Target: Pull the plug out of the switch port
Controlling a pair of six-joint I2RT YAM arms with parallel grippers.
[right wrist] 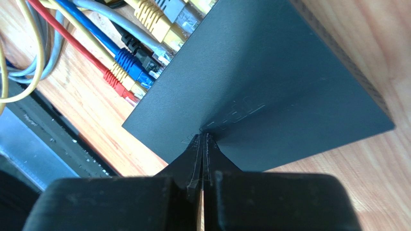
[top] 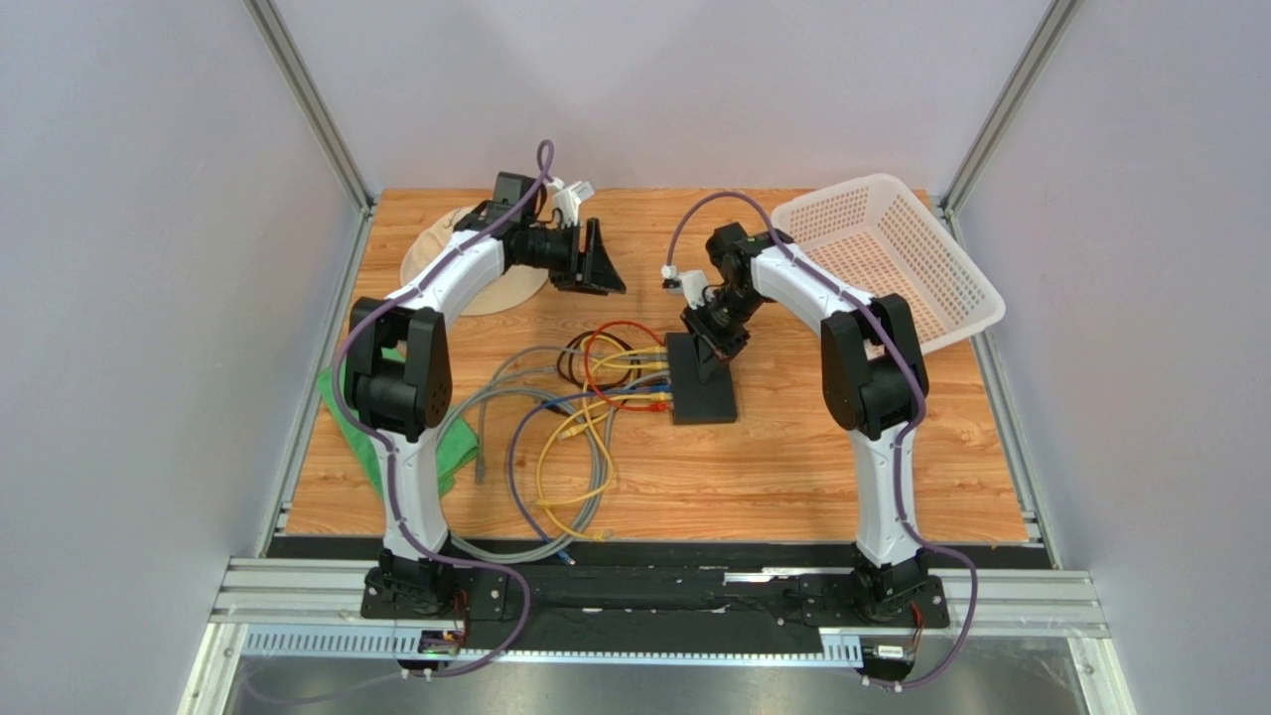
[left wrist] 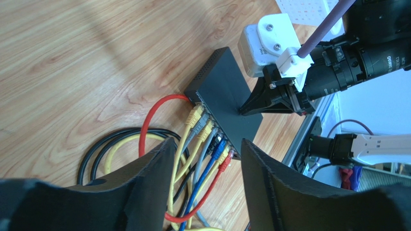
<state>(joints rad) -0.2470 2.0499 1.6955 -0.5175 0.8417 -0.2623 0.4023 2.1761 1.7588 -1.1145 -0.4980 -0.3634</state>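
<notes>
You are looking at the switch [top: 703, 391] lying near the middle of the bench [top: 836, 462]. Its ports are facing left, with yellow, grey, blue and red cables [top: 590, 391] plugged into them. Your right end effector [top: 716, 325] is standing fully closed, gripping nothing, its tips touching the switch's flat top. Your left end effector [top: 597, 256] is hovering to the far left of the switch, clear of it, jaws apart with nothing between them. In its wrist view the fingers [left wrist: 149, 183] are framing the row of plugs [left wrist: 212, 139]. A white basket [top: 910, 246] is sitting at the far right.
</notes>
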